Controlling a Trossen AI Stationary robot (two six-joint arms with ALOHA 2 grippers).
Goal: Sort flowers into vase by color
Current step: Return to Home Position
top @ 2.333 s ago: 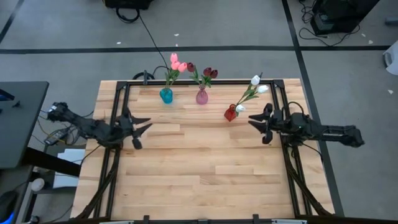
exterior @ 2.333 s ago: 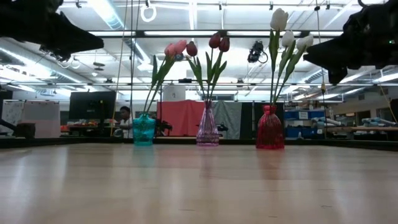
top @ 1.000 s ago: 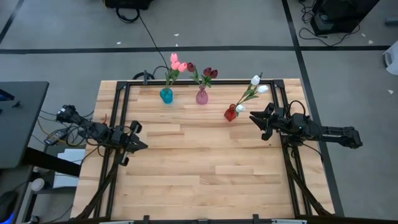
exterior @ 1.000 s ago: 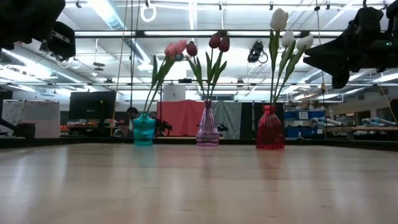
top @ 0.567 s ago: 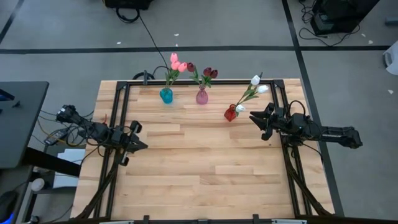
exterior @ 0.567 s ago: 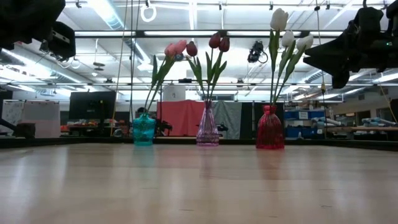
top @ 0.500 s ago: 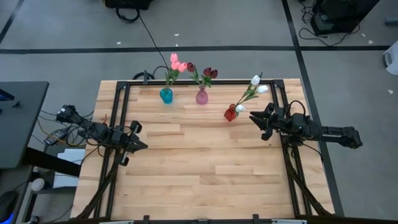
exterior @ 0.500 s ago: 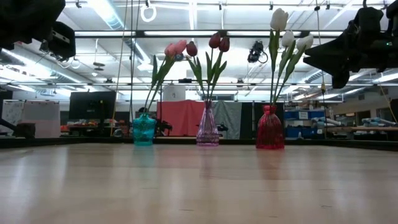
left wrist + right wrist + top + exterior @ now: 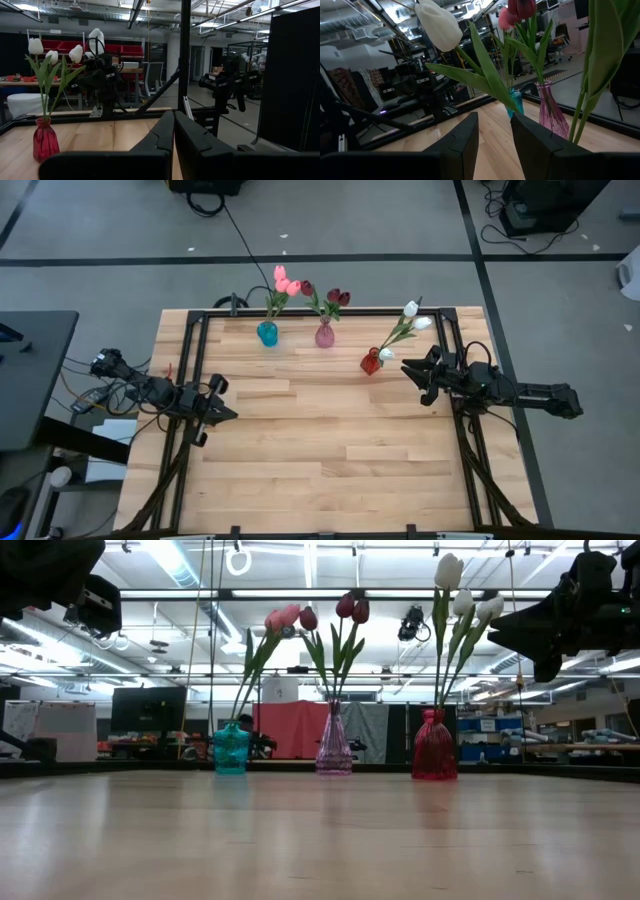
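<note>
Left arm (image 9: 150, 390) has retracted to its table (image 9: 330, 450) edge, left gripper (image 9: 228, 414) clamped on nothing; right gripper (image 9: 408, 373) parted, empty, red vase (image 9: 370, 362) just beside it. Flowers (image 9: 287, 280) all stand in vases (image 9: 267, 333) ahead (colors separated), so sorting looks finished.

The high view looks straight down on the whole pale wooden plank table (image 9: 320, 460); the low view looks level across it. The left wrist view faces a distant red glass vase (image 9: 45, 140); the right wrist view peers closely past a white artificial tulip (image 9: 439, 25) toward the teal glass vase (image 9: 519, 100).
</note>
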